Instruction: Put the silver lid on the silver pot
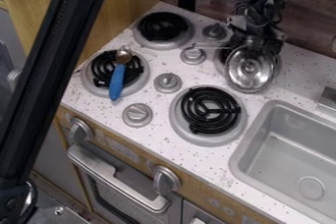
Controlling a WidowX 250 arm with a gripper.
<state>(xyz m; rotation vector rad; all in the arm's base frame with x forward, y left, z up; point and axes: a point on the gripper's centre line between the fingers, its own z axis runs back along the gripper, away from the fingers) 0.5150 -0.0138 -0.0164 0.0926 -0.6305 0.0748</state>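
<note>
At the far right of the stove, round and shiny, the silver lid (250, 69), tilted with its knobbed face towards the camera and above the far right burner (278, 66), covering much of it. Just over it, from the far edge, the black gripper (259, 41), dark against dark. Cannot tell released from clenched, nor make out any grasp on the lid. Hard to separate any silver pot from lid and burner there. Left of the lid, a thin pale bar (211, 45), of uncertain belonging.

Of containers, to the near right the grey sink (246, 154), cut off by the right edge, with a round drain (312, 187) in its floor. Above its far side, part of a faucet (326, 101), also cut off. At the near left, below the counter (226, 174), the oven (131, 188), dim behind its door, with a long handle (108, 171) across the front.

Lying across the near left burner (97, 83), a spoon with a blue handle (117, 81), bowl towards the far side. Down the left side, a black beam (56, 56), running out at the top edge and hiding part of the cabinet front behind.
</note>
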